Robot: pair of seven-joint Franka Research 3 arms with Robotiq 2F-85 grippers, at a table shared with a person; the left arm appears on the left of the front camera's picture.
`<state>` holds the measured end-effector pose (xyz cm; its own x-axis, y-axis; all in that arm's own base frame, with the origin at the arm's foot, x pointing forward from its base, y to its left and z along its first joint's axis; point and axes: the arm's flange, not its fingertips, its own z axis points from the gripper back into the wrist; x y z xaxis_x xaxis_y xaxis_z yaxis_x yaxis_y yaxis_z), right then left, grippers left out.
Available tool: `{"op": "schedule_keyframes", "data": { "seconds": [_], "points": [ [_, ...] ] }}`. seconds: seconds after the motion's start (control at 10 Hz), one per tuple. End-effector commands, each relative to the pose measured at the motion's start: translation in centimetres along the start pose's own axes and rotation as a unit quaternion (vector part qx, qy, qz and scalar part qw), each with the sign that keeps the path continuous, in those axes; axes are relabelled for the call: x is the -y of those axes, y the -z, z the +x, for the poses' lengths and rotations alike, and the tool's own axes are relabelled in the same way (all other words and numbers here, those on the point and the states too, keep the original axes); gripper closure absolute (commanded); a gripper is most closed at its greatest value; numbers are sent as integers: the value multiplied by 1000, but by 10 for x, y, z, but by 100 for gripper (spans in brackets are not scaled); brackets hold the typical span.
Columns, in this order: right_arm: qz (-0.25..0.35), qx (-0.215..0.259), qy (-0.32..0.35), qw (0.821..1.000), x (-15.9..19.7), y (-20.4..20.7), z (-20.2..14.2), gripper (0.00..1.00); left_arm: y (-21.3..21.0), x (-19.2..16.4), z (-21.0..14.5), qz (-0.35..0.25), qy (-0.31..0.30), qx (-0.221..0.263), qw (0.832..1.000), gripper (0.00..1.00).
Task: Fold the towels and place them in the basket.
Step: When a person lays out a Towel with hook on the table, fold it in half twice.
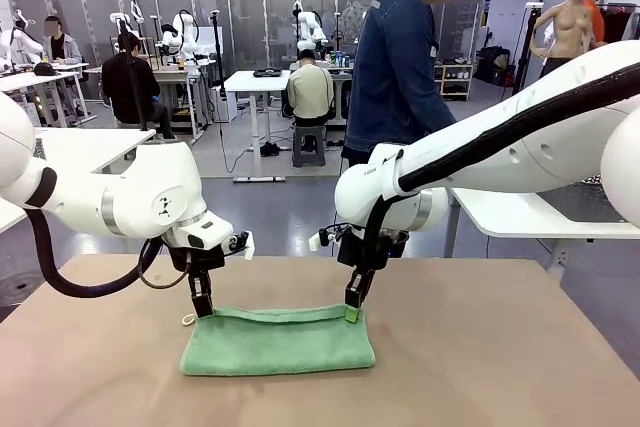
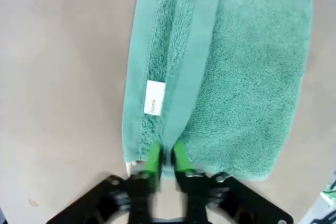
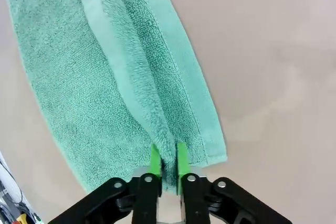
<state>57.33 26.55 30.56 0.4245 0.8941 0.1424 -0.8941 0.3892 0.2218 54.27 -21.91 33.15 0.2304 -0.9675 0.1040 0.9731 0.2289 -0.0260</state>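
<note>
At lower centre of the bench (image 1: 500,347), the mint towel (image 1: 278,343) is pinched at its far corners by the left pincer (image 1: 202,311) and right pincer (image 1: 353,312), both clamped on the cloth. The corners should be moved together, with the edges aligned.

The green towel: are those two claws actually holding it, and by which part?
Yes. The left claw and right claw each pinch the mint green towel on its far edge, one near each end.

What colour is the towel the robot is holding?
The towel is mint green; the left wrist view shows it best.
</note>
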Motion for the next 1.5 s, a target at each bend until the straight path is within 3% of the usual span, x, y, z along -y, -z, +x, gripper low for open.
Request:
{"op": "schedule_keyframes", "data": {
  "seconds": [0.0,0.1,0.2,0.3,0.4,0.5,0.6,0.8,0.9,1.4],
  "points": [
    [-8,17,-1,1000,-2,0,-3,37,2,-1,-3,10,17,16,1000,66],
    [-16,29,0,999,-3,-2,-3,16,2,-1,-4,14,11,20,1000,47],
    [-25,35,4,999,-3,-3,-2,0,0,0,-7,22,7,23,999,38],
    [-39,30,9,999,-4,-5,-3,0,-3,1,-9,27,7,24,999,17],
    [-49,35,11,998,-4,-8,-5,0,-6,3,-13,28,6,28,999,7],
    [-55,38,12,998,-9,-12,-7,8,-12,8,-18,28,1,36,999,0],
    [-70,33,20,997,-16,-17,-9,0,-21,17,-24,27,0,43,999,0],
    [-44,35,30,998,-18,-22,-12,0,-26,22,-29,3,26,56,998,0],
    [-52,36,8,998,-6,-18,-2,0,-20,8,-14,25,-7,27,999,0],
    [-50,34,14,998,-9,-18,-4,3,-20,13,-17,18,-1,32,999,0]
  ]
}}
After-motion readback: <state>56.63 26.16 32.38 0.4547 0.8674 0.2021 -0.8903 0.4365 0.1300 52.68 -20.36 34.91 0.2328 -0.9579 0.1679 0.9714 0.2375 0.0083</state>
